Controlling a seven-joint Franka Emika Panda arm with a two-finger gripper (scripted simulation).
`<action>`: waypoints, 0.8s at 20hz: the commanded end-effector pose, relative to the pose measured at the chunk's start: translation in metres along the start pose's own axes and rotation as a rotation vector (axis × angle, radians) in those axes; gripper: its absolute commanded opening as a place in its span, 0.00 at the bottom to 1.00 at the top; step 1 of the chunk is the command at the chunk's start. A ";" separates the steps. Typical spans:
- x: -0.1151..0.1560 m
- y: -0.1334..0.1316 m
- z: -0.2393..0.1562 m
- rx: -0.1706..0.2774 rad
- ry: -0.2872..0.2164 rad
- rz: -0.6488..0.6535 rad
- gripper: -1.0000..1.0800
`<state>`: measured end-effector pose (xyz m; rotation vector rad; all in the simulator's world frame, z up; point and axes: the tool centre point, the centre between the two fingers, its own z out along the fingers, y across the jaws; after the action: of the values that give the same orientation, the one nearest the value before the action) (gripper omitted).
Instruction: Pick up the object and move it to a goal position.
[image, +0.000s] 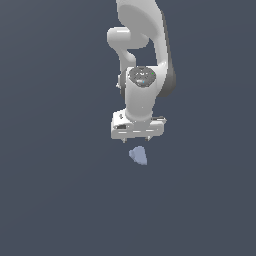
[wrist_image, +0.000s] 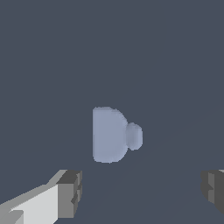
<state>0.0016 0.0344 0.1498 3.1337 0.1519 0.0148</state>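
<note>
The object (image: 138, 155) is a small pale periwinkle-blue faceted lump lying on the dark grey floor, just in front of the white arm. In the wrist view the object (wrist_image: 114, 134) shows as a rounded block with a small knob on one side. My gripper (image: 136, 139) hangs above and slightly behind it, apart from it, with its two short dark fingertips spread wide. In the wrist view the gripper (wrist_image: 142, 192) is open and empty; one grey pad (wrist_image: 70, 192) and the other pad (wrist_image: 213, 189) stand far apart with the object beyond them.
A flat, dark grey floor (image: 55, 190) fills both views. The white arm (image: 142, 60) rises behind the gripper. No goal marker shows.
</note>
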 end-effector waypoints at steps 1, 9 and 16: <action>0.000 0.000 0.000 0.000 0.000 0.000 0.96; -0.001 -0.032 -0.002 -0.003 0.001 -0.081 0.96; -0.001 -0.032 0.001 -0.003 0.001 -0.080 0.96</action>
<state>-0.0025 0.0673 0.1509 3.1217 0.2815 0.0179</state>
